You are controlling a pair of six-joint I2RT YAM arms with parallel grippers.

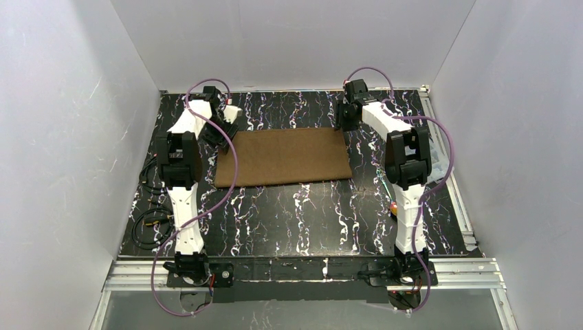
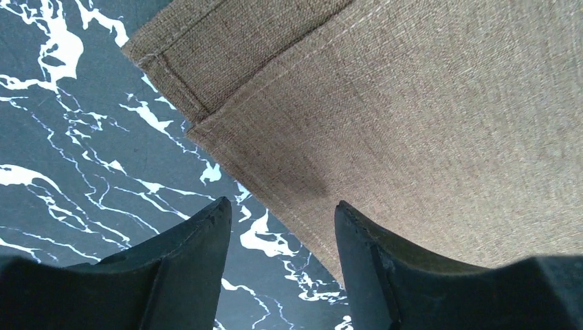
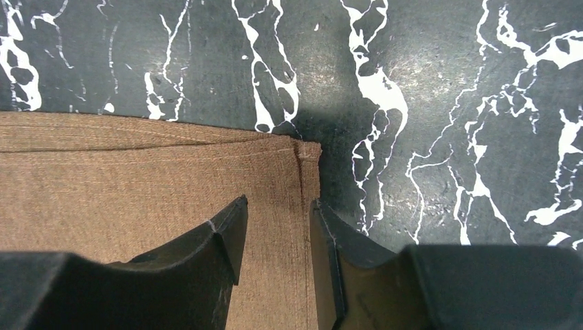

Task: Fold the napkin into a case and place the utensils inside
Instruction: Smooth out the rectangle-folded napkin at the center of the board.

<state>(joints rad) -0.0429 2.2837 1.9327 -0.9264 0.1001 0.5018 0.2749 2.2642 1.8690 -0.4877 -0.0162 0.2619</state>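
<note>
Right wrist view: napkin (image 3: 137, 179) edge lies beneath right tool (image 3: 278, 206).

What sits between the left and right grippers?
The folded napkin, lying flat on the marbled table, spans from the left gripper to the right gripper; clearest in the top view.

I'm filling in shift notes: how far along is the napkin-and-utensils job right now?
Done: the napkin lies folded once into a two-layer rectangle. In hand: both grippers are at its far corners, the left gripper open beside one corner and the right gripper open over the other edge, neither visibly gripping cloth. Left: the remaining folds, then putting in the utensils, which lie outside the napkin beside the right arm.
</note>
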